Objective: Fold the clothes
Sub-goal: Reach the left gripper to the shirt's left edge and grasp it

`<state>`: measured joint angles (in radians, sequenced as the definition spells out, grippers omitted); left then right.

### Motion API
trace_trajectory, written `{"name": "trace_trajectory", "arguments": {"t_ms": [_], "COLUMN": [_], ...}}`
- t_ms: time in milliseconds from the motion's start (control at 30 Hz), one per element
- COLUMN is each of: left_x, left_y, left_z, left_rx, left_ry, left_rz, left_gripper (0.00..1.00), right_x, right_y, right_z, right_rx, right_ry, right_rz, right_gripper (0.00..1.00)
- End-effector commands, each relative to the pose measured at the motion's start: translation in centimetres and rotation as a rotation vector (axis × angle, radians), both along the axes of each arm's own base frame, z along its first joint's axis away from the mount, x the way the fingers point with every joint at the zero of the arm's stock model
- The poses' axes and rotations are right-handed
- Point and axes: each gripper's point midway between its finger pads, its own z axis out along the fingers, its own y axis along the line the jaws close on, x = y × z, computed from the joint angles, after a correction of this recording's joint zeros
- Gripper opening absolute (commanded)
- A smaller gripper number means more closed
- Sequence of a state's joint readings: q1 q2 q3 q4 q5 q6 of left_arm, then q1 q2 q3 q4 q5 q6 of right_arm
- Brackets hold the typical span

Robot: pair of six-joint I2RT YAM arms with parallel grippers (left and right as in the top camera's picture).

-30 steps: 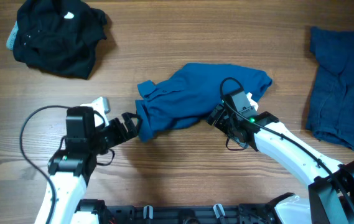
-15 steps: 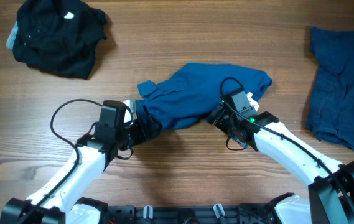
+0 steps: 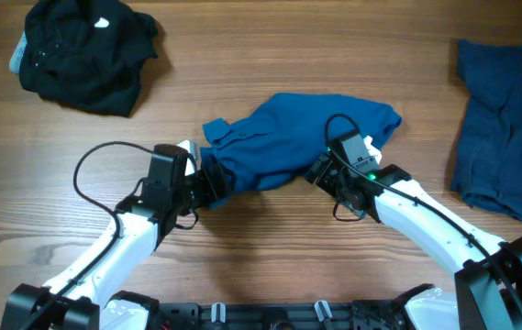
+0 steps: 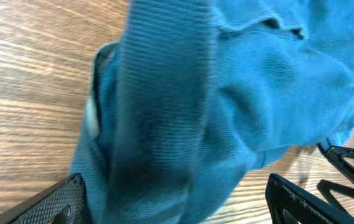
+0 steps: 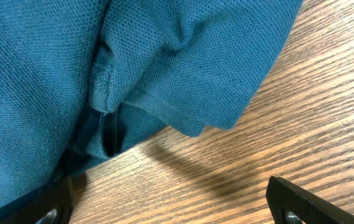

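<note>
A blue polo shirt [image 3: 288,137] lies crumpled in the middle of the wooden table. My left gripper [image 3: 213,188] is open at the shirt's left end, with the ribbed collar cloth [image 4: 164,112] between its fingers [image 4: 177,202]. My right gripper [image 3: 320,174] is open at the shirt's lower right hem [image 5: 183,93]; its fingers [image 5: 170,205] straddle bare wood just below the hem. A black garment [image 3: 82,50] lies bunched at the far left. A dark blue garment [image 3: 504,128] lies spread at the right edge.
The table top [image 3: 242,55] is brown wood. Black cables loop from both arms over the table near the shirt. The robot base rail [image 3: 261,316] runs along the front edge.
My left arm has swung right and its gripper has moved in over the shirt's left end. The right arm has not moved.
</note>
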<state>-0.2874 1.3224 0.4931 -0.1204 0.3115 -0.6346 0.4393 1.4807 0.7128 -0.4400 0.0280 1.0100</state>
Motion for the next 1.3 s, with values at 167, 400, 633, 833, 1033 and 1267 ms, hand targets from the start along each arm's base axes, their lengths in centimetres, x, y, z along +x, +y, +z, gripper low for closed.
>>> {"name": "trace_trajectory", "arguments": {"t_ms": [167,400,633,833,1033,1267], "left_x": [0.0,-0.1,-0.2,0.0,0.3,1.4], "left_y": [-2.3,-2.3,-2.2,-1.9,-1.3,-0.4], "left_z": [0.8,0.8,0.6,0.5,0.3,-0.6], "left_rx": [-0.017,-0.030,-0.024,-0.008,0.000,-0.009], "left_ry": [-0.036,-0.020,-0.013,-0.017,-0.001,0.032], "left_rz": [-0.068,-0.050,-0.049,-0.036,0.031,0.183], "left_gripper": [0.98,0.81,0.51,0.24,0.04,0.04], "right_x": [0.1,0.1,0.1,0.1,0.2,2.3], "right_y": [-0.4,-0.4,-0.4,-0.4,-0.4,0.6], "right_z": [-0.1,-0.1,-0.1,-0.1,-0.1,1.0], "right_rx": [-0.020,-0.020,-0.020,-0.020,-0.019,0.028], "right_ry": [-0.008,-0.007,-0.008,-0.007,-0.009,-0.104], "right_rz": [-0.022,-0.021,-0.021,-0.021,-0.023,-0.018], "right_gripper": [1.00,1.00,1.00,1.00,1.00,1.00]}}
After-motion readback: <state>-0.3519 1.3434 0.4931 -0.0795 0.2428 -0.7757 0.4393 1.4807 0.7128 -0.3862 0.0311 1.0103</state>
